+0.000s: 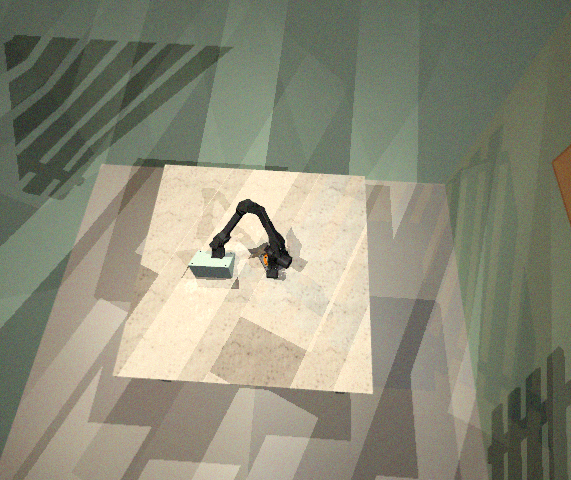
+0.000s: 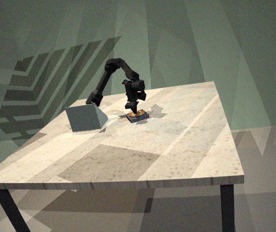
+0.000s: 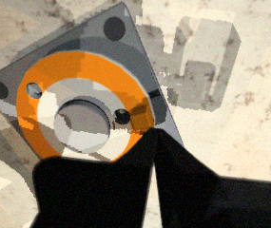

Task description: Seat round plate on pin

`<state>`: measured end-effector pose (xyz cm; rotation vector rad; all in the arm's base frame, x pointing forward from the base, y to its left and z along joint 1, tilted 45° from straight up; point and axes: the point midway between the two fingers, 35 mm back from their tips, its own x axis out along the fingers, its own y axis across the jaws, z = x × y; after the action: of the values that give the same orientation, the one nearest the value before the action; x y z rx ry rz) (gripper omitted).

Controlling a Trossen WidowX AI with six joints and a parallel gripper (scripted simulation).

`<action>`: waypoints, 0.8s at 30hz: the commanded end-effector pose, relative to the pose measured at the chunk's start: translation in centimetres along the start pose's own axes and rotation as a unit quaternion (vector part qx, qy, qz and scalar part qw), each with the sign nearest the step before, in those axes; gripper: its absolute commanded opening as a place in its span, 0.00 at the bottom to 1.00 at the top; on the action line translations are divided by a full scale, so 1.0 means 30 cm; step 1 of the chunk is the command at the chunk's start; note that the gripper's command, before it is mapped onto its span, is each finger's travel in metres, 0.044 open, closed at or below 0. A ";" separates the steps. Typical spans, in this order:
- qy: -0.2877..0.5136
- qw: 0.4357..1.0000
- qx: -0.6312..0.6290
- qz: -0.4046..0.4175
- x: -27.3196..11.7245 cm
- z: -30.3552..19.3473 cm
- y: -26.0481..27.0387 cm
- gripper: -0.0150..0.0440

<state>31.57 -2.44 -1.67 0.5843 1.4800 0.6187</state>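
The round plate (image 2: 133,115) (image 3: 78,64), an orange ring with a pale centre, sits around the grey post (image 3: 82,127) on the square grey base (image 2: 139,119) (image 3: 94,35). In the wrist view the orange tab (image 3: 144,115) is at the plate's right, partly shaded. The hole beside it looks dark; whether the pin is inside cannot be told. Another hole at the plate's left shows light grey. The plate's tilt is not clear. My gripper (image 2: 135,113) (image 3: 155,134) is shut and empty, its tips at the plate's rim beside the tab; contact cannot be told. The gripper hides the plate's lower part.
A pale blue-green block (image 1: 212,266) (image 2: 84,117) stands left of the base, near the arm's foot. The arm arches over from behind it. Patterned shadows cross the table (image 1: 171,330) (image 2: 123,162).
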 end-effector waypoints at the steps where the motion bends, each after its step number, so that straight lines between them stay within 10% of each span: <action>1: 0.000 1.000 0.001 0.003 0.004 0.012 0.007 0.25; 24: -0.004 1.000 0.004 0.003 -0.111 0.022 0.007 0.25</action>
<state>32.24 -4.69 0.92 0.5943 1.4714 0.6168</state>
